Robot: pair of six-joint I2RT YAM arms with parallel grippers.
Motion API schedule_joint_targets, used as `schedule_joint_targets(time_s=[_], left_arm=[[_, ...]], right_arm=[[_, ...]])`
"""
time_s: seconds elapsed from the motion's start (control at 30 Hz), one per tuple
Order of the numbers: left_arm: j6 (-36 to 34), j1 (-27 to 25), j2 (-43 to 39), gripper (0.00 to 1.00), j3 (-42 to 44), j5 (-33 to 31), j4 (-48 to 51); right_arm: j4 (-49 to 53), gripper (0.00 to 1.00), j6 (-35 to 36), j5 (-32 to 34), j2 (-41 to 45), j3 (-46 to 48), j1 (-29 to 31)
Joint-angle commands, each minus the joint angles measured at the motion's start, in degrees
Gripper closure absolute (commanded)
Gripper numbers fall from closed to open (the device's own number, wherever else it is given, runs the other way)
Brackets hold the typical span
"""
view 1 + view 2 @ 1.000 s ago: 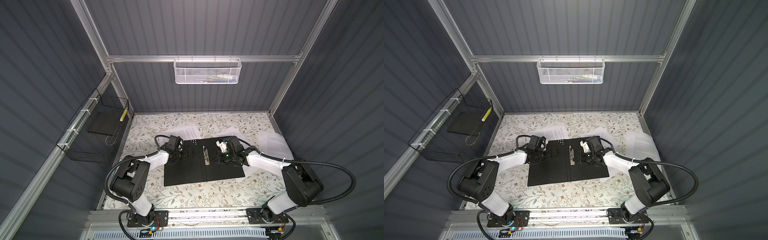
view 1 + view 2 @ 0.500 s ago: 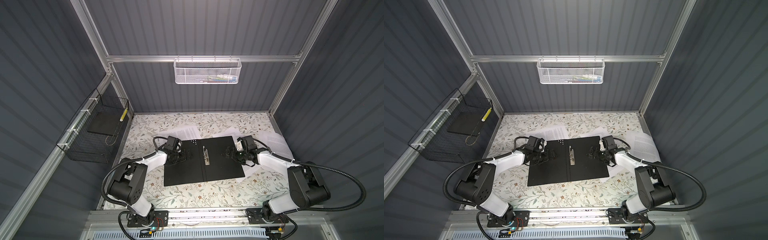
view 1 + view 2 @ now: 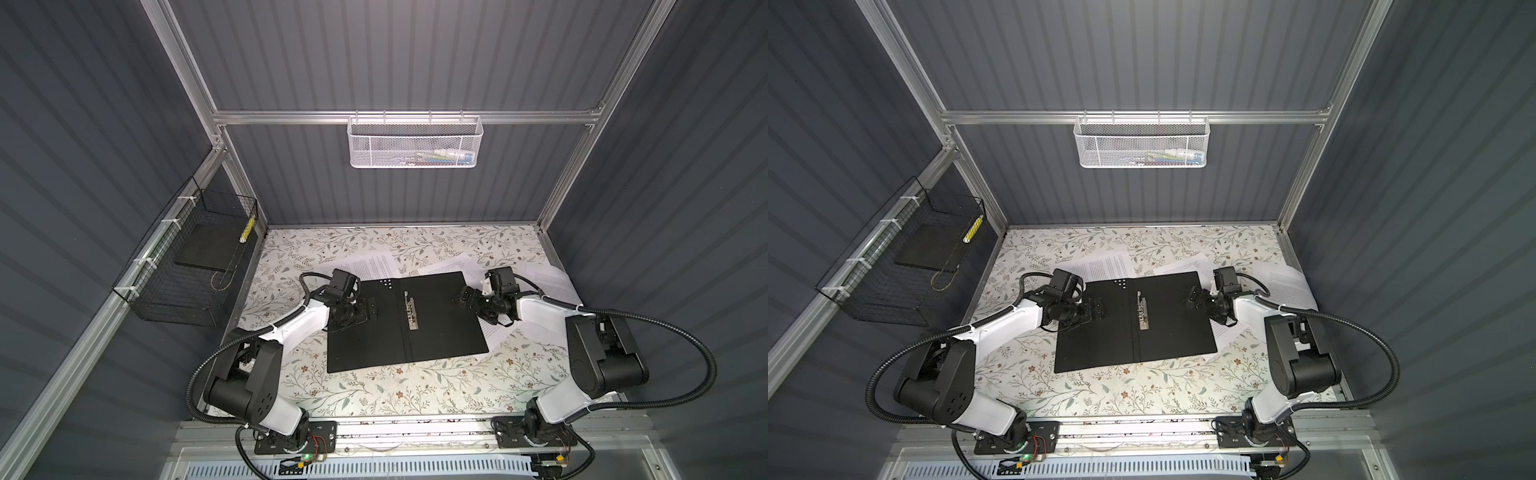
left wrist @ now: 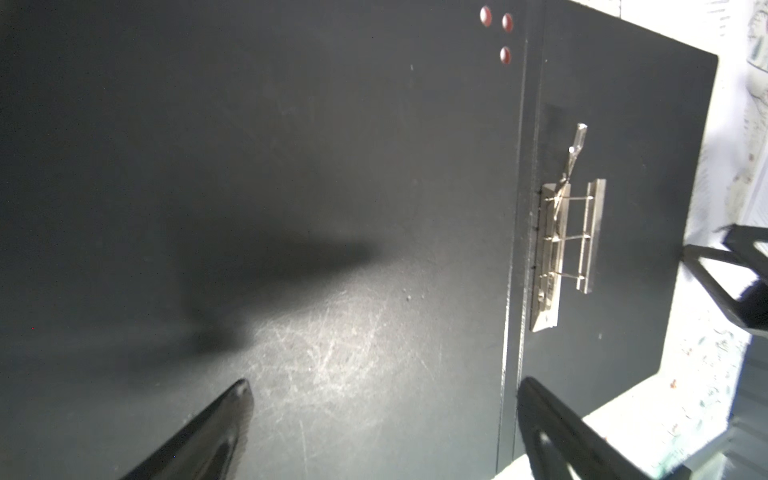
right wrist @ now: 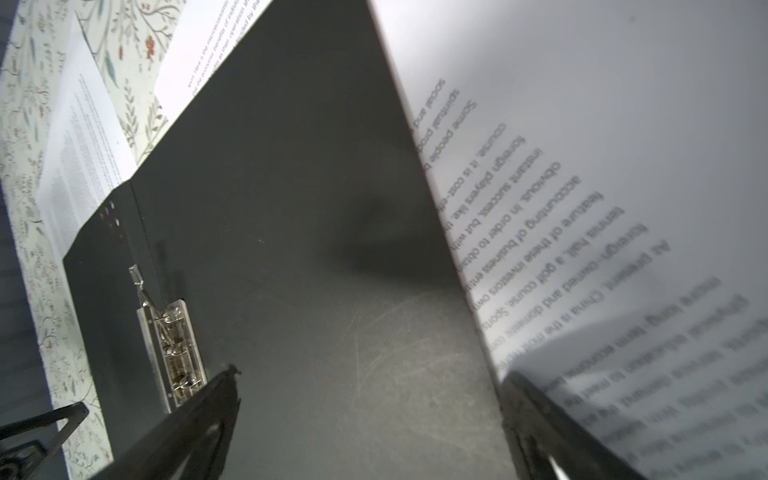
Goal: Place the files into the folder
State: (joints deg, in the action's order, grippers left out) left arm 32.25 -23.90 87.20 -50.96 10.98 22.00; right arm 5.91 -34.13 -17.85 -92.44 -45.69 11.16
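The folder [image 3: 440, 336] [image 3: 1167, 336] lies open and flat mid-table, black inside up, with its metal clip [image 3: 410, 312] [image 4: 569, 232] [image 5: 170, 340] at the spine. Several files lie around it: one sheet behind [image 3: 372, 266] [image 3: 1106, 266], one partly under the back right corner [image 3: 457, 266], one under the right edge [image 3: 496, 330] [image 5: 582, 187], one at far right [image 3: 548, 278]. My left gripper [image 3: 372, 309] [image 4: 384, 384] hovers open over the left cover. My right gripper [image 3: 463, 297] [image 5: 370, 374] is open, straddling the right cover's outer edge, holding nothing.
A white mesh basket [image 3: 415, 145] hangs on the back wall. A black wire basket [image 3: 195, 266] on the left wall holds a dark grey slab [image 3: 208, 249]. The floral tabletop [image 3: 395, 395] stretches in front of the folder.
My right gripper has drawn back from the clip at the spine to the right cover's outer edge and has opened wide. The left arm has hardly moved.
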Motion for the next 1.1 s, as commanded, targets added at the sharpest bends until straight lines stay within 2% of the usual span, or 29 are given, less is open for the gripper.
schedule_joint_targets(time_s=[0.0, 0.07, 0.37, 0.7, 0.8, 0.9, 1.0, 1.07], left_arm=[[1.87, 0.26, 1.94, 0.00, 0.56, 0.34, 0.43], [3.11, 0.18, 2.34, 0.00, 2.33, 1.75, -1.52], [5.40, -0.31, -0.69, 0.00, 10.71, 0.38, -2.56], [9.63, -2.88, -10.01, 0.00, 18.98, 0.17, -0.49], [8.84, -2.93, -13.08, 0.00, 16.49, -1.54, 3.15], [7.60, -2.91, -14.59, 0.00, 8.91, -7.50, 8.38], [8.63, -2.54, -13.74, 0.00, 1.66, -15.13, 10.60], [9.32, -0.25, -11.85, 0.00, -1.59, -15.82, 9.40]], right_arm=[[1.10, 0.01, -0.69, -3.94, -1.66, 2.22, 1.25], [1.25, 0.01, -0.59, -4.32, -1.76, 2.60, 1.95], [-3.00, 0.01, -5.01, -7.23, -0.47, 7.93, 6.01], [-5.02, 0.01, -9.85, -6.97, 6.89, 15.07, 8.14], [-4.02, 0.01, -8.81, -5.59, 8.67, 14.74, 8.01], [-1.48, 0.01, -6.80, -2.57, 9.43, 11.80, 8.00], [-1.16, 0.01, -5.99, 1.14, 11.07, 9.38, 7.92], [-1.22, 0.01, -5.31, 1.21, 11.45, 7.82, 7.94]])
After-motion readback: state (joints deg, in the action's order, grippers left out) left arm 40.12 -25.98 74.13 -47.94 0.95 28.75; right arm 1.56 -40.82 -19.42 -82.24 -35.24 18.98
